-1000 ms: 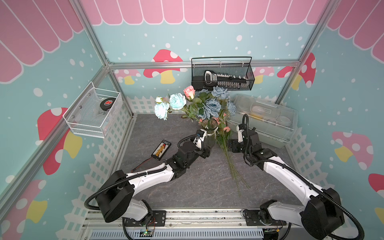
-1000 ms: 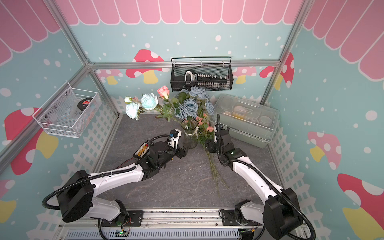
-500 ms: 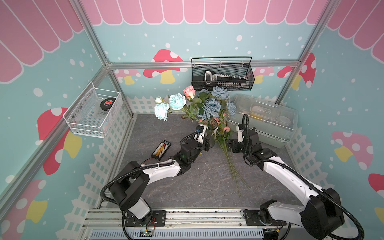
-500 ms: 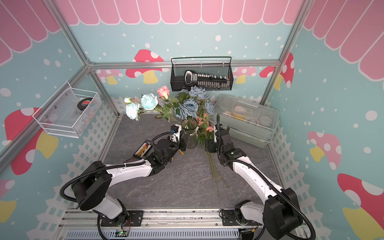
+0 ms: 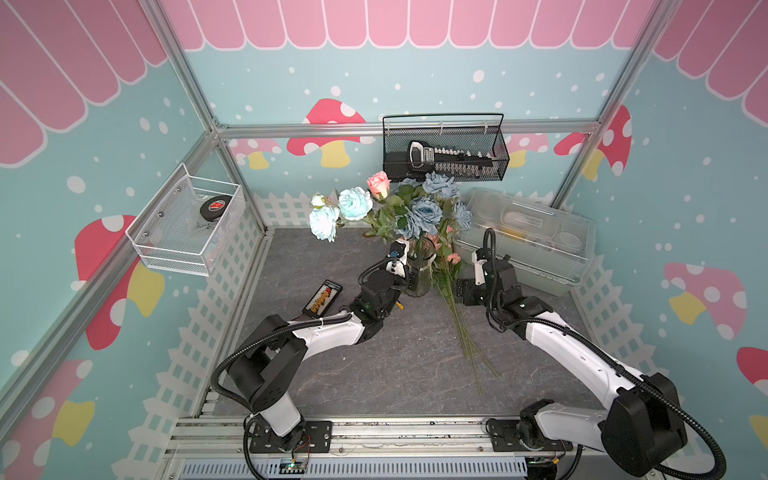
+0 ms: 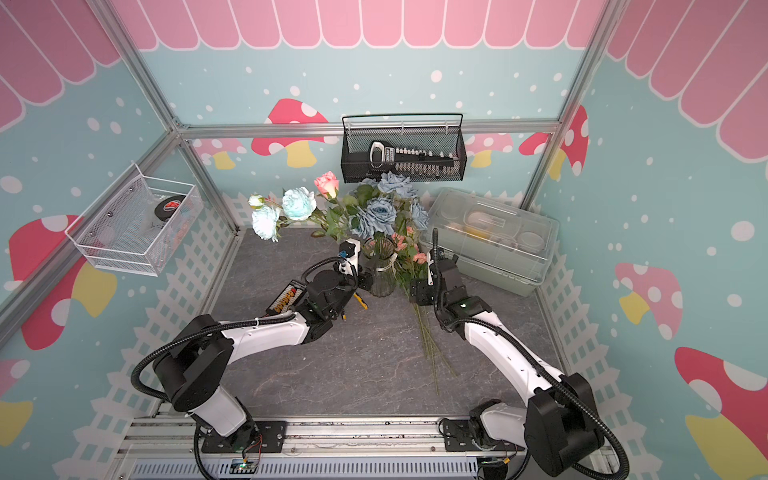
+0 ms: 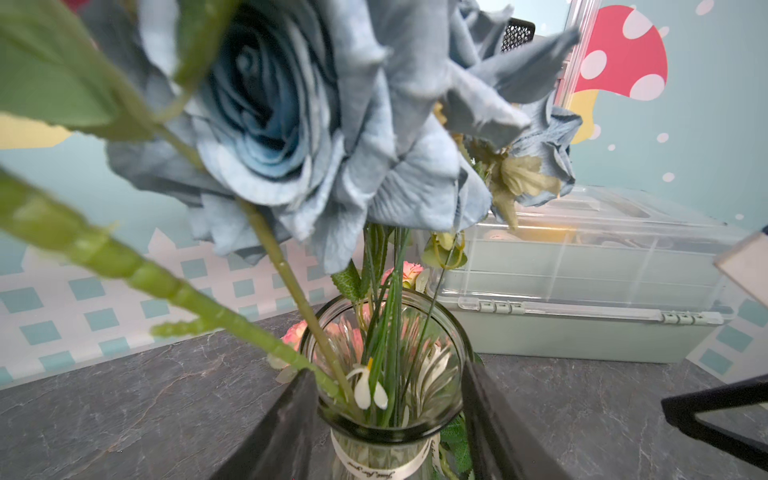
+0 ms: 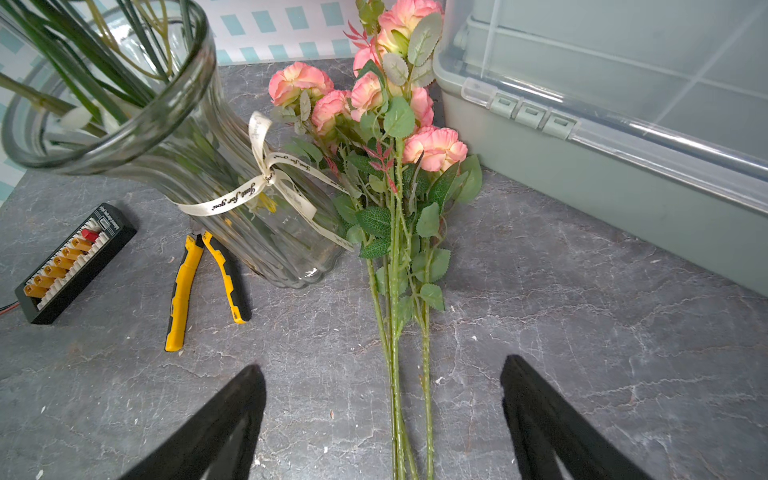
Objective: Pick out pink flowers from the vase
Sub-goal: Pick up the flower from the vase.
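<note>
Several pink flowers (image 8: 432, 149) beside right gripper (image 8: 383, 362)

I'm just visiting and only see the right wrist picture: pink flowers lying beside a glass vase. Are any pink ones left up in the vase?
Observer: One pink rose stands high above the vase, in both top views.
Operator: Where's the other arm?
Observer: The left gripper straddles the vase neck; contact is unclear.
Operator: What else is in there?
Observer: Dusty-blue roses and pale aqua blooms.
</note>
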